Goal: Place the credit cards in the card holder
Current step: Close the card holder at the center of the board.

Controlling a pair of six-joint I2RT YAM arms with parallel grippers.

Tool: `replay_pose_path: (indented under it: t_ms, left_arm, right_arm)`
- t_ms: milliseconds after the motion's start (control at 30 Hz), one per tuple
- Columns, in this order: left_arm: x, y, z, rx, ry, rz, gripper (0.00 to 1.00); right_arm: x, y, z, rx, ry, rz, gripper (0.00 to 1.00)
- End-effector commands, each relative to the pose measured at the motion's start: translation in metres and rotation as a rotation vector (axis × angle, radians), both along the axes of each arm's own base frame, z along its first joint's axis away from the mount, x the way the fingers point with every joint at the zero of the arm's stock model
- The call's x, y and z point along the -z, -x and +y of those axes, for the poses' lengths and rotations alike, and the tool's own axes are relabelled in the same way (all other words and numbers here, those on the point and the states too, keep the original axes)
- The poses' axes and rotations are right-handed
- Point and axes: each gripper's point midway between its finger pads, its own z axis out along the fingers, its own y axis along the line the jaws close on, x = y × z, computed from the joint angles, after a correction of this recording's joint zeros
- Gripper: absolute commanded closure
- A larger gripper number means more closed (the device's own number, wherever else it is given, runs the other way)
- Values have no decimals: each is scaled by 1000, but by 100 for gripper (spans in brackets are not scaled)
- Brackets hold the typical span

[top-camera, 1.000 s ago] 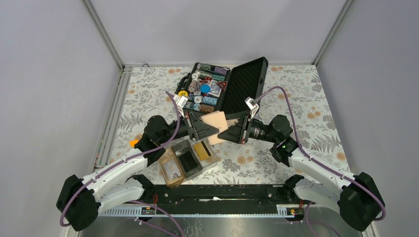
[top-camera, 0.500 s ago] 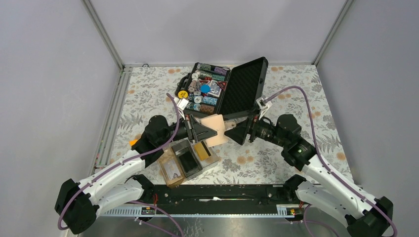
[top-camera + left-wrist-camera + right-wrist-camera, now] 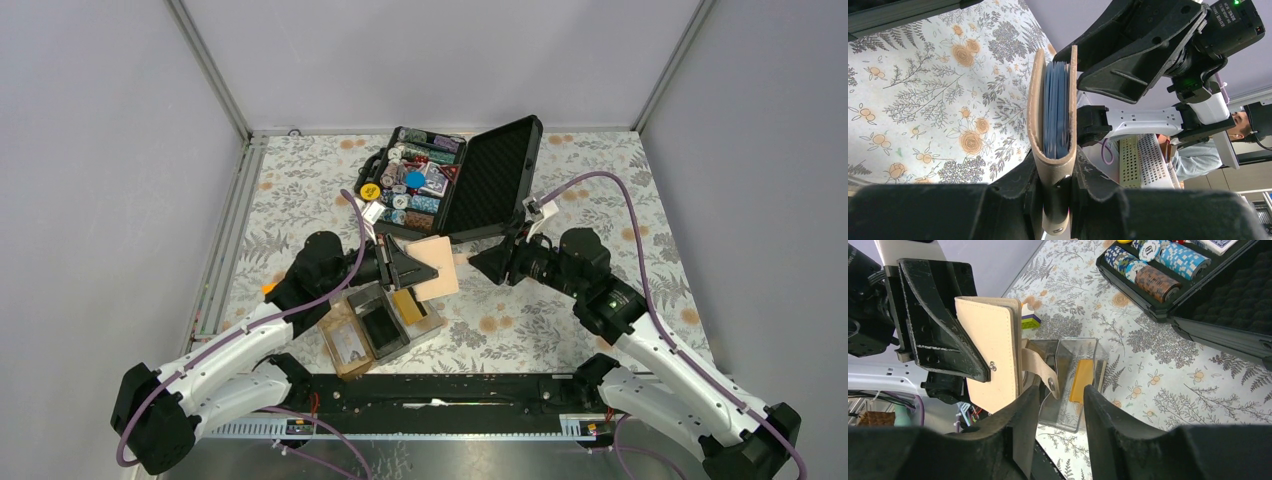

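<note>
At centre frame the left pincer (image 3: pixel 418 268) is clamping a beige wallet (image 3: pixel 440 258) above the clear plastic tray, one gold credit card (image 3: pixel 405 303) lying inside, while the right pincer (image 3: pixel 480 263) is hovering, jaws apart and empty, probably needing next to pinch a card out

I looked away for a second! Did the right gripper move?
Yes. The right gripper backed off to the right, away from the tan wallet clamped in the left gripper, ending just below the black case lid.

Grey walls (image 3: pixel 420 60), aluminium corner posts (image 3: pixel 207 65), floral-print tablecloth (image 3: pixel 300 190) under even light.
</note>
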Motion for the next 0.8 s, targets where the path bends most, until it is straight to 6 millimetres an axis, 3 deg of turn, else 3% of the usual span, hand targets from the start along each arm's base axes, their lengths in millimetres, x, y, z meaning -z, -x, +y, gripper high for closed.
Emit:
replay_pose_path:
  t_ms: [0, 200, 467, 600, 767]
  left_arm:
    - [-44, -1, -1, 10, 83, -114, 100]
    - [-46, -1, -3, 17, 96, -111, 100]
    - [-46, 0, -3, 21, 99, -112, 100]
    - [-45, 0, -2, 18, 98, -111, 100]
    - [-46, 0, -1, 16, 101, -112, 100]
  right_arm:
    - [-27, -3, 2, -8, -56, -87, 58]
    - [-24, -5, 7, -21, -60, -80, 66]
    - [-18, -5, 7, -25, -44, -72, 67]
    - [-17, -3, 7, -31, -45, -69, 76]
    - [-16, -1, 9, -47, -46, -64, 77]
